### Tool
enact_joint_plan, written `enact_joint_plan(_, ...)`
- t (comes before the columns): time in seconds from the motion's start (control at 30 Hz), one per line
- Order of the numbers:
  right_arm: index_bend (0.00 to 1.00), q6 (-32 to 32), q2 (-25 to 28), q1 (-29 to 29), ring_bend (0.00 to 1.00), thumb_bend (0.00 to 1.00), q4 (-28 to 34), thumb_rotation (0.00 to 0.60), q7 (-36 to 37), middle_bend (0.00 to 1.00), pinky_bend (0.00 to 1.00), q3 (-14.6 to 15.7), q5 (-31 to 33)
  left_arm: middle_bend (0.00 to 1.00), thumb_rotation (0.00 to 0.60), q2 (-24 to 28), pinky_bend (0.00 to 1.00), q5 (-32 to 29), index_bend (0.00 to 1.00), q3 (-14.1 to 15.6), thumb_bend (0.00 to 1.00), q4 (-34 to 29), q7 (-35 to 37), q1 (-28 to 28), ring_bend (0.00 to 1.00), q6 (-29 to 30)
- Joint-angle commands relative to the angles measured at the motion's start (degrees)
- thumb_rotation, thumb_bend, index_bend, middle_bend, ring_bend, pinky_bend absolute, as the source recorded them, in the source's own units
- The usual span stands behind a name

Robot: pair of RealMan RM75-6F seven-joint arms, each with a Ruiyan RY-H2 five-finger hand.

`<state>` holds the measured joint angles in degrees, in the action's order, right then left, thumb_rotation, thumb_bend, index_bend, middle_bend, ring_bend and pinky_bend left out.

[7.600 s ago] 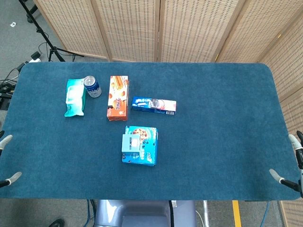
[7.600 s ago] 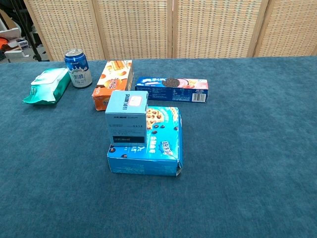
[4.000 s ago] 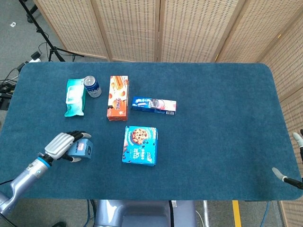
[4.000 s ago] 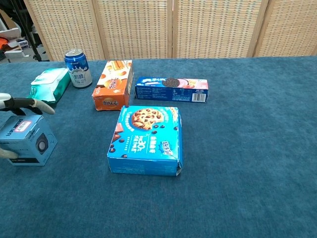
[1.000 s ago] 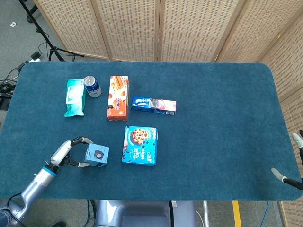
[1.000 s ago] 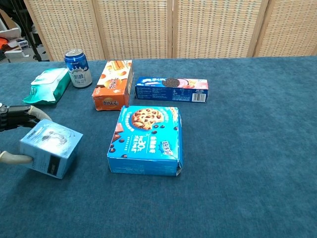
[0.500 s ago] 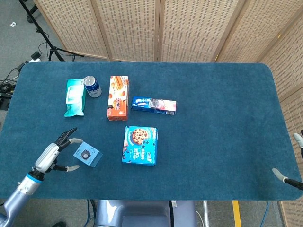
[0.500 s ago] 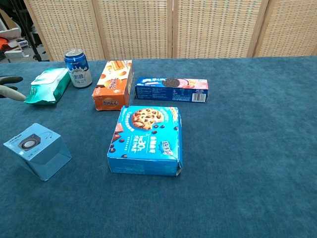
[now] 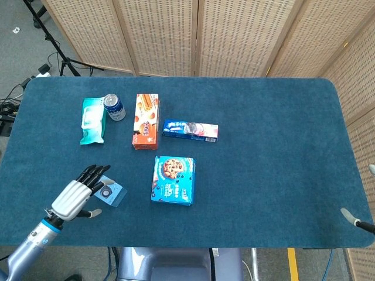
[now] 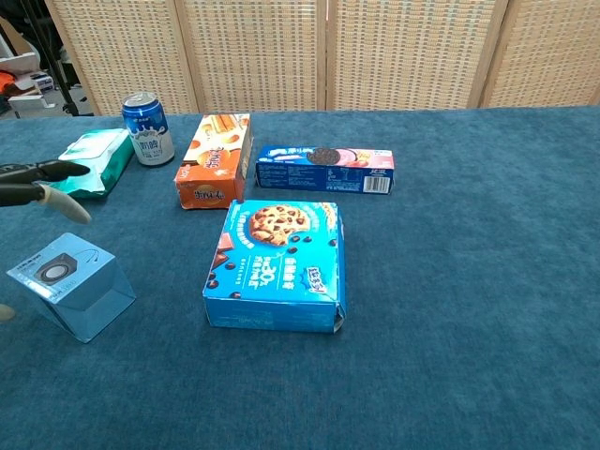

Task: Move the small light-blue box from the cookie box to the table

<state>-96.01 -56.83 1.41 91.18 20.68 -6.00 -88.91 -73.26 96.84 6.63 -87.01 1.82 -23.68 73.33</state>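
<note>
The small light-blue box (image 10: 71, 286) sits on the blue table (image 9: 275, 146), left of the cookie box (image 10: 278, 262) and well apart from it, turned at an angle to the table's edge. A round printed mark shows on its top face. Nothing lies on the cookie box, whose lid with the biscuit picture is bare.

The left hand (image 9: 78, 195) is just beside the light-blue box on its left. In the head view its fingers are stretched out and close together, the dark tips reaching over the box's near-left corner; whether they touch it cannot be told. In the chest view the fingers (image 10: 37, 180) show above and behind the box, apart from it, holding nothing.

Farther back stand an orange snack box (image 9: 146, 120) and, to its right, a long blue biscuit box (image 9: 190, 130), both lying flat. Left of the orange box are a blue drink can (image 9: 114, 107), upright, and a green wipes pack (image 9: 93, 120) just beside it.

Of the right hand (image 9: 358, 219) only pale fingertips show at the right edge of the head view; their state cannot be told.
</note>
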Motion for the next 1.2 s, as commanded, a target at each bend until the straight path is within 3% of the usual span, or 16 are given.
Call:
enact_joint_plan(0.03,0.00,0.4,0.1,-0.1,0.00,0.00,-0.2,0.600,0.4,0.00,0.00,-0.2,0.4,0.00,0.600,2.2,0.00,-7.1,0.26,-2.9,0.00,-7.8,-14.9,-2.7,0.00,-9.0)
enact_joint_plan(0.27,0.00,0.4,0.2,-0.1,0.00,0.00,-0.2,0.600,0.7,0.00,0.00,-0.3,0.6,0.00,0.600,1.1,0.01,-11.7,0.26,-4.3,0.00,-8.9,-24.0,-4.9,0.00,-14.1)
enact_joint_plan(0.5,0.00,0.7,0.2,-0.1,0.00,0.00,-0.4,0.600,1.1,0.00,0.00,-0.4,0.8,0.00,0.600,-0.1,0.05,-14.6,0.26,-4.7,0.00,-8.5,-26.7,-5.8,0.00,-16.4)
enact_joint_plan(0.57,0.00,0.7,0.2,-0.1,0.00,0.00,-0.4,0.600,1.1,0.00,0.00,-0.4,0.9,0.02,0.600,-0.3,0.11,-14.5,0.26,-4.8,0.00,-8.3,-26.1,-5.9,0.02,-16.5)
enact_joint_plan(0.7,0.00,0.9,0.3,-0.2,0.00,0.00,-0.4,0.600,1.1,0.00,0.00,-0.4,1.0,0.22,0.600,-0.4,0.30,-13.6,0.32,-4.7,0.00,-7.5,-23.9,-6.0,0.21,-16.1)
enact_joint_plan(0.77,0.00,0.9,0.2,-0.2,0.00,0.00,-0.3,0.600,0.9,0.00,0.00,-0.3,0.8,0.32,0.600,-0.6,0.38,-12.7,0.41,-4.6,0.00,-6.7,-22.8,-5.8,0.31,-15.4)
enact_joint_plan(0.9,0.00,0.8,0.2,-0.2,0.00,0.00,-0.3,0.600,0.8,0.00,0.00,-0.3,0.7,0.42,0.600,-0.8,0.43,-11.7,0.52,-4.4,0.00,-5.2,-20.5,-5.2,0.40,-14.1)
enact_joint_plan(1.1,0.00,0.7,0.2,-0.1,0.00,0.00,-0.2,0.600,0.7,0.00,0.00,-0.2,0.6,0.45,0.600,-0.8,0.44,-8.8,0.52,-5.1,0.00,-3.2,-10.7,-4.2,0.43,-9.7)
enact_joint_plan(1.2,0.00,0.7,0.2,-0.1,0.00,0.00,-0.2,0.600,0.6,0.00,0.00,-0.2,0.5,0.45,0.600,-1.7,0.44,-5.4,0.53,-5.5,0.00,-0.4,-0.5,-3.1,0.43,-4.7)
